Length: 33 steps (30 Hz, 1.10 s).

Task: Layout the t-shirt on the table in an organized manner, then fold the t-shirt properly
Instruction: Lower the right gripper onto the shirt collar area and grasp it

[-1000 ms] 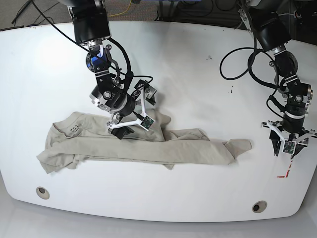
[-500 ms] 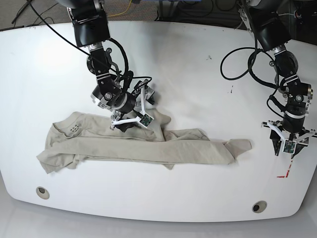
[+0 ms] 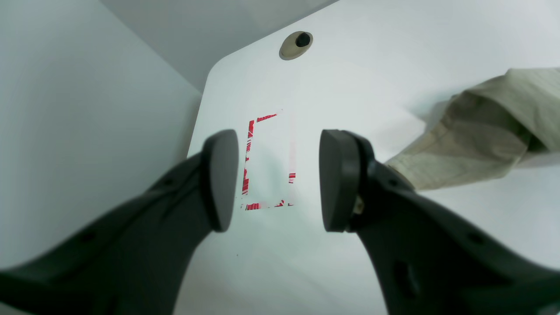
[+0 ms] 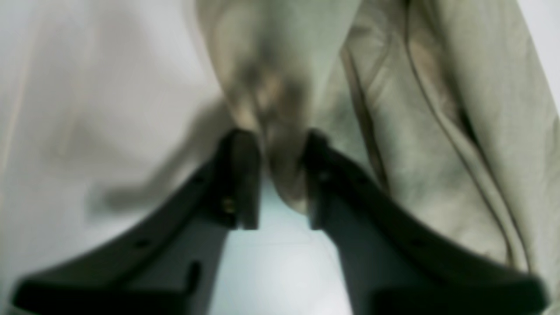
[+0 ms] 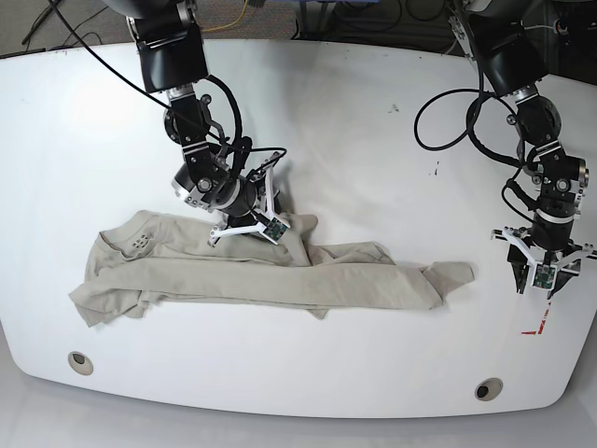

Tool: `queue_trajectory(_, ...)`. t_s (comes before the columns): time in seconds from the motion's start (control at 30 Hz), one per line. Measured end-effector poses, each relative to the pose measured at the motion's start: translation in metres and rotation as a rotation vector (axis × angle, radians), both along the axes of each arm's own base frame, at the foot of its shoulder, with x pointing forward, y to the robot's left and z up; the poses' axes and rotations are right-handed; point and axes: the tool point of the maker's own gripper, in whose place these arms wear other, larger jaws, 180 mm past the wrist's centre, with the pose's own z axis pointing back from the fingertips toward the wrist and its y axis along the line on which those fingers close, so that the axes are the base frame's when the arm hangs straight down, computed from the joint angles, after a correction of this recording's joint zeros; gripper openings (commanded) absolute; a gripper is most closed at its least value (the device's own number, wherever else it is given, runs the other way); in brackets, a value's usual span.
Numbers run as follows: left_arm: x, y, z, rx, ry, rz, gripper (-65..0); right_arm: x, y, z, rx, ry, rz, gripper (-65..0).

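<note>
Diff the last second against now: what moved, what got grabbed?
The right gripper dropped onto the t-shirt near its upper edge and its jaws, wide open a second ago, closed on a fold of fabric; the right wrist view shows cloth pinched between the fingers. The left gripper stayed open above the bare table by the red tape outline. The rest of the shirt lies as before.

Both arms were black and jointed, with looping black cables. The right gripper (image 5: 244,227) and left gripper (image 5: 543,273) carried white brackets and dark curved fingers (image 3: 218,179).
</note>
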Motion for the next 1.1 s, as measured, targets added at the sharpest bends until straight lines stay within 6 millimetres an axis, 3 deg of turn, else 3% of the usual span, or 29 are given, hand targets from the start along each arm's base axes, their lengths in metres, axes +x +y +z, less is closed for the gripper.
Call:
queue_trajectory(0.3, 0.0, 0.0, 0.0, 0.0, 0.0, -0.001, -36.6, 0.005, -0.005, 0.005, -0.004, -0.029, -0.049, -65.0)
queue_trajectory(0.5, 0.001, -0.001, 0.001, 0.0, -0.003, -0.004, -36.6, -0.001, -0.009, 0.032, 0.012, -0.114, -0.077, -65.0)
queue_trajectory(0.67, 0.002, -0.007, -0.002, 0.007, 0.007, -0.021, -36.6, -0.015, -0.033, 0.055, 0.002, -0.162, -0.15, -65.0)
queue_trajectory(0.77, 0.001, -0.016, -0.008, 0.019, 0.021, -0.054, -36.6, -0.025, -0.045, 0.064, -0.036, -0.174, -0.176, -65.0)
queue_trajectory(0.87, -0.004, -0.034, -0.023, 0.04, 0.07, -0.116, -36.6, -0.035, -0.042, 0.075, -0.026, -0.2, -0.169, -65.0)
queue_trajectory(1.1, -0.017, -0.077, -0.055, 0.058, 0.157, -0.236, -36.6, -0.066, -0.045, 0.067, -0.004, -0.158, -0.188, -65.0)
